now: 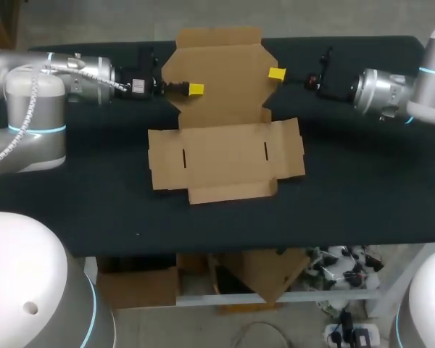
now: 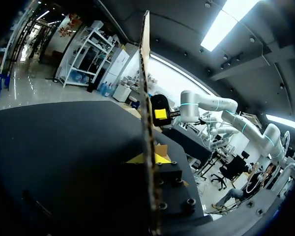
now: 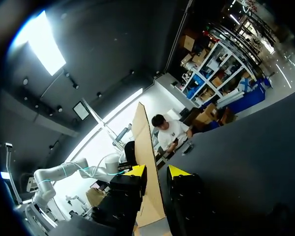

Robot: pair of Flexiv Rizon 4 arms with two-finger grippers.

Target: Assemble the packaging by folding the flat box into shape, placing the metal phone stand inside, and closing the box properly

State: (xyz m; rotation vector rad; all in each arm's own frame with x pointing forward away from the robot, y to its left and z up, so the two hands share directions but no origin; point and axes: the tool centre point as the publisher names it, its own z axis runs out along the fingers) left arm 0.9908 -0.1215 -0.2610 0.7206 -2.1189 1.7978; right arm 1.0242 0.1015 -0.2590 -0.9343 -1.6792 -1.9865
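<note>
Dark tabletop | flat cardboard box lies mid-table, long axis front to back | your left gripper pinches the raised rear panel at its left edge, right gripper is open at its right edge | both equally near | phone stand unseen

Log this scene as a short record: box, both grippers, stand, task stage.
box: cardboard box unfolded on the table; front part lies flat, rear panel appears lifted
left gripper: left gripper at the rear panel's left edge, a finger on each side of the card, shut on it
right gripper: right gripper at the rear panel's right edge, card between its fingers, open
stand: not in view
stage: folding just begun; box not yet shaped, nothing inside, not closed
</note>
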